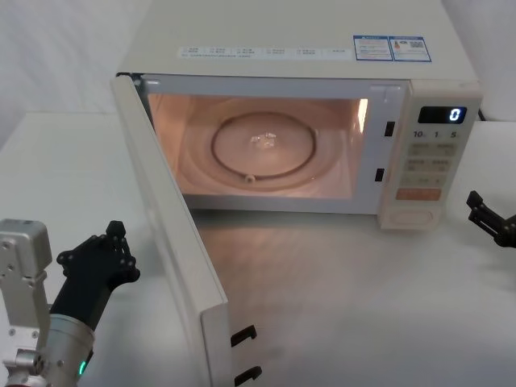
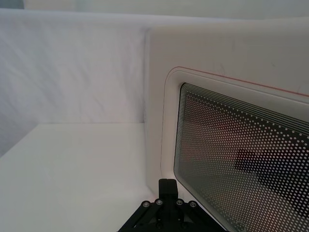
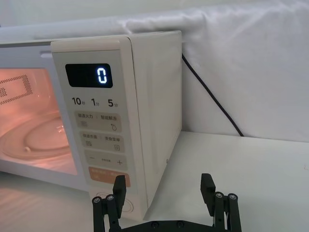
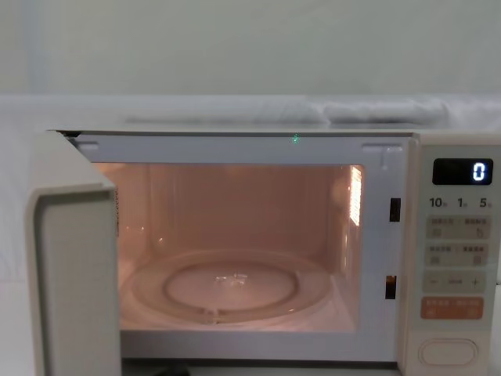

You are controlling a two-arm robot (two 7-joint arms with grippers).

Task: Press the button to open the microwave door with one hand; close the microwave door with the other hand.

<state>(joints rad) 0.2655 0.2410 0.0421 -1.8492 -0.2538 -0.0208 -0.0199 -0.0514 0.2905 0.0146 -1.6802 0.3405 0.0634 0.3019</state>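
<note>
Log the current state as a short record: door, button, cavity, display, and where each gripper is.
microwave door: swung wide open, hinged on the robot's left, latch hooks toward the robot
button: bottom of the control panel, untouched now
cavity: lit, glass turntable inside, nothing on it
display: reads 0
left gripper: outside the open door, close to its outer face, not visibly touching
right gripper: right of the control panel, fingers open, clear of the button
step left: closing the door
</note>
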